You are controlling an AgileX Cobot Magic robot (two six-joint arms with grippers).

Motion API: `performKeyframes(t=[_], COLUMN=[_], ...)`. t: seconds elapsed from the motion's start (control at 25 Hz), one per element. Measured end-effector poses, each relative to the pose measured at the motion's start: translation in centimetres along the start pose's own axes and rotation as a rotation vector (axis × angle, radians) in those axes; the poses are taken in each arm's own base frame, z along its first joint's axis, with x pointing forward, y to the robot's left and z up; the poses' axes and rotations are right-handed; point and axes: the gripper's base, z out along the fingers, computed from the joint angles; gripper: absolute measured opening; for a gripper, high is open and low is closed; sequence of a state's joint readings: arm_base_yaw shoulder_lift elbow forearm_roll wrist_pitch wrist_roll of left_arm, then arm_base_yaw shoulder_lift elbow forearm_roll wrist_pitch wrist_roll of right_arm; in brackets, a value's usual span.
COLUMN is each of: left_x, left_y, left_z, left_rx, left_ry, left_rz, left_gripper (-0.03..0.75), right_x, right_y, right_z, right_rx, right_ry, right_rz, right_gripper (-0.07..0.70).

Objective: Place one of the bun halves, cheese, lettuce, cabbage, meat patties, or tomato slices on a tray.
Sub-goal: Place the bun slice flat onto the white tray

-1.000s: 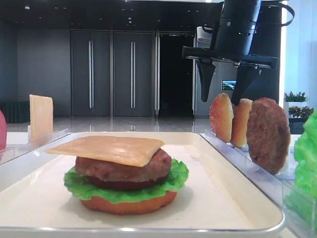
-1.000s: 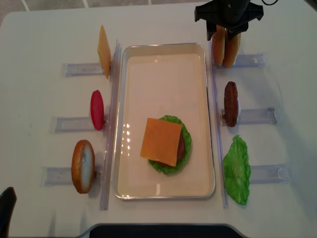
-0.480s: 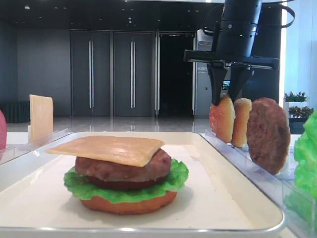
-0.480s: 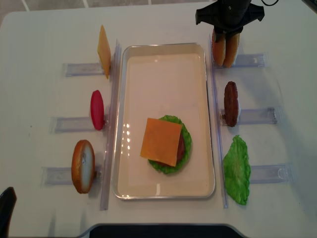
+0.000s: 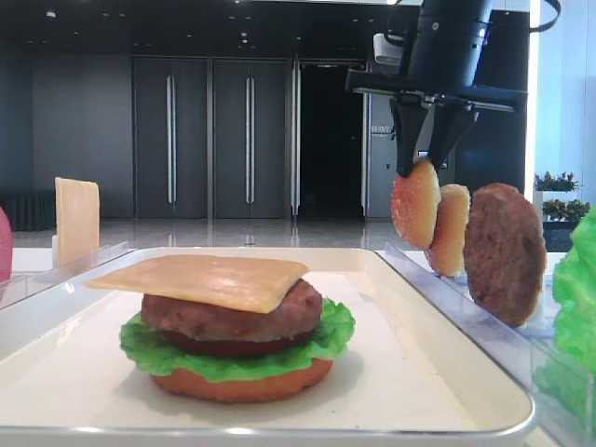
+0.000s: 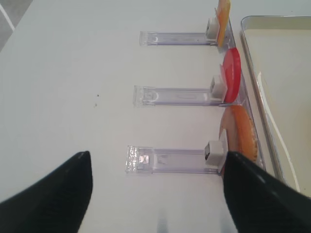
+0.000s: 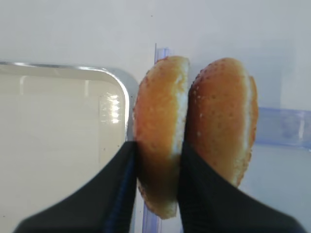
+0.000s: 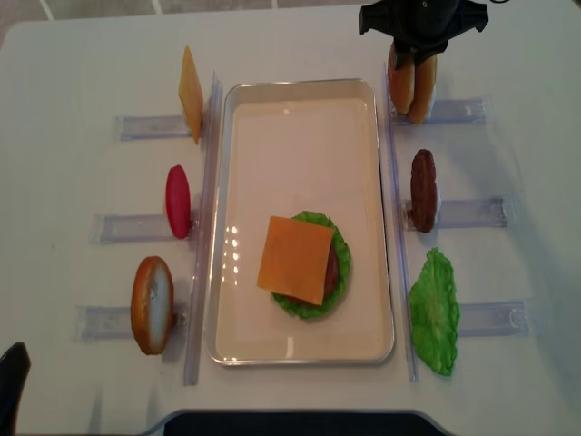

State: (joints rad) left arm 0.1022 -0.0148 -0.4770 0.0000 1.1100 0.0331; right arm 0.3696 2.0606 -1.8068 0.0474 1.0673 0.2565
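My right gripper point(image 7: 159, 145) is shut on a standing golden-brown bun half point(image 7: 161, 111), one black finger against each face. A second bun half, speckled point(image 7: 224, 116), stands right beside it, touching the outer finger. From the front the held bun point(image 5: 414, 203) hangs under the gripper point(image 5: 419, 168), a little higher than its neighbour point(image 5: 450, 231). The white tray point(image 8: 300, 84) carries a stack topped by cheese point(image 8: 295, 259) over a patty, lettuce point(image 8: 341, 243) and a bottom bun. My left gripper point(image 6: 158, 194) is open over bare table with nothing between its fingers.
Clear racks flank the tray. On the right stand a meat patty point(image 8: 422, 189) and a loose lettuce leaf point(image 8: 434, 309). On the left stand a cheese slice point(image 8: 190, 94), a red tomato slice point(image 8: 178, 200) and a plain bun point(image 8: 152, 304).
The right gripper, open astride the bun a second ago, has shut on it and lifted it slightly off the rack. The left arm has not moved.
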Motion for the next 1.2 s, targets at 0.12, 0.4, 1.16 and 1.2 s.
performKeyframes(t=[0.12,0.4,1.16,1.2], left_x=[0.0,0.0,0.0,0.0], left_y=[0.0,0.0,0.0,0.0], left_z=[0.0,0.0,0.0,0.0], left_rx=[0.0,0.0,0.0,0.0], left_ry=[0.0,0.0,0.0,0.0], left_rz=[0.0,0.007,0.011,0.011], left_gripper=[0.643,0.643,0.643,0.643], right_x=[0.0,0.6,7.4,8.1], right_y=[0.2,0.7,3.3,3.3], right_z=[-1.3,-4.0,-10.8,-10.6], right_rx=[-0.021,-0.08,-0.519,-0.554], right_ry=[-0.015,-0.014,-0.001,-0.002], right_rz=[0.007,0.007,-0.096,-0.094], right_gripper=[0.202,0.201,0.2,0.2])
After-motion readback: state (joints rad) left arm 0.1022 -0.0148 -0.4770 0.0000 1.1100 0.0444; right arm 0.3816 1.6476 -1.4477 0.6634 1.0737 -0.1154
